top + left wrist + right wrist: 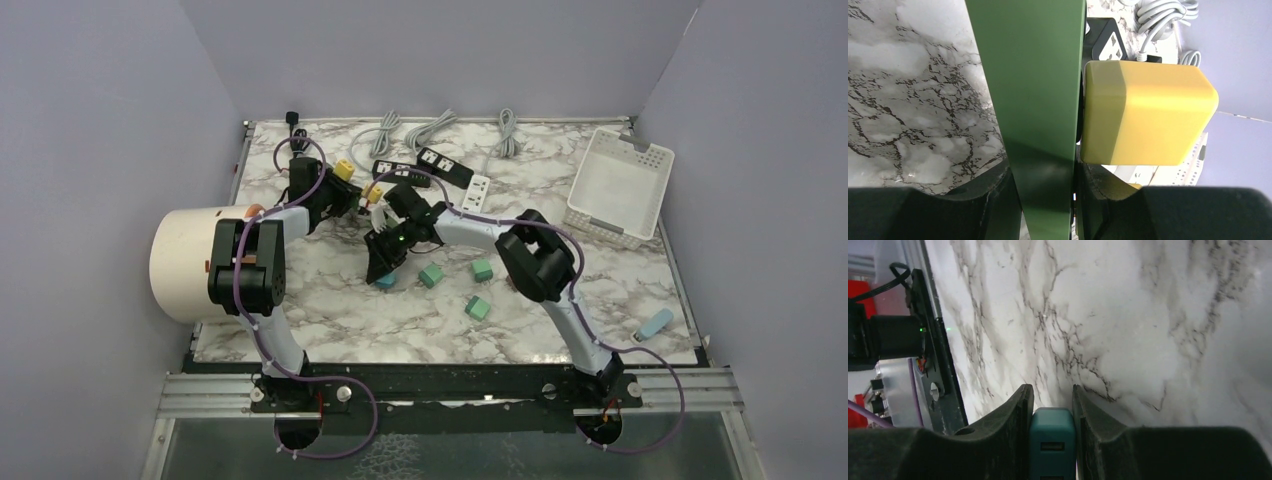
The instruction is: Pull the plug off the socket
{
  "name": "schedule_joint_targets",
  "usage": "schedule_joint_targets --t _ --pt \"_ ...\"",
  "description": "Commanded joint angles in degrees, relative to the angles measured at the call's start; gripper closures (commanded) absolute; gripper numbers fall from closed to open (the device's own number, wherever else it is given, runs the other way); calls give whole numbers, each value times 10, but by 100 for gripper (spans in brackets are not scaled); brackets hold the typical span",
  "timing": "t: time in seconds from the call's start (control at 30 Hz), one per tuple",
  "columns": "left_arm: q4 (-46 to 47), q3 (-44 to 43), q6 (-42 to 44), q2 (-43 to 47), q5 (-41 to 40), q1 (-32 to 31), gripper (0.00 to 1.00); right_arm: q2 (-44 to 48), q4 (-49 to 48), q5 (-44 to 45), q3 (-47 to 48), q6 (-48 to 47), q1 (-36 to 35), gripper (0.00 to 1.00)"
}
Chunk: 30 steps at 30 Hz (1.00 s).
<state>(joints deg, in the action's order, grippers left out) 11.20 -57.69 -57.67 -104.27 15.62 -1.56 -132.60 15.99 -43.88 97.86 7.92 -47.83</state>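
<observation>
Our left gripper (pixel 1045 172) clamps the green socket bar (pixel 1028 75), yellow plug (pixel 1148 115) outside its jaws. Our right gripper (pixel 1051 395) pinches a teal adapter (pixel 1052 440).

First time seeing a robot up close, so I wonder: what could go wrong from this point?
1. The left gripper clamps the green socket bar with the yellow plug on its side; a hard pull might twist the bar loose.
2. The right gripper is shut on a teal plug that seems low over the table, and could scrape it.
3. In the top view, both arms sit close together and might bump.
</observation>
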Motion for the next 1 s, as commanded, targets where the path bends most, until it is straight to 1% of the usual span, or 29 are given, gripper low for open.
schedule_joint_targets --t 0.0,0.1,0.17,0.23,0.3,0.37,0.47,0.53,0.63,0.8,0.97 --pt "32 -15 13 9 11 7 100 -17 28 68 30 -18 -10 63" --pt "34 -14 17 9 14 7 100 9 12 103 12 -26 -11 49" --pt "34 -13 21 10 15 7 100 40 -7 127 -3 -33 -10 46" --pt "37 -11 25 12 19 7 100 86 -35 161 -23 -38 -10 40" --pt "44 -9 28 13 27 8 100 127 -71 174 -44 -43 -7 33" --pt "57 -3 28 15 38 7 100 159 -107 167 -60 -35 7 32" --pt "62 2 29 19 49 8 100 194 -164 143 -79 2 43 32" --pt "63 6 34 25 53 7 100 202 -189 152 -82 19 68 33" --pt "66 11 38 36 59 8 100 175 -164 180 -36 20 85 34" --pt "71 16 36 52 73 7 100 91 -91 151 87 6 92 36" --pt "71 16 34 63 77 7 100 44 -77 126 135 17 92 37"
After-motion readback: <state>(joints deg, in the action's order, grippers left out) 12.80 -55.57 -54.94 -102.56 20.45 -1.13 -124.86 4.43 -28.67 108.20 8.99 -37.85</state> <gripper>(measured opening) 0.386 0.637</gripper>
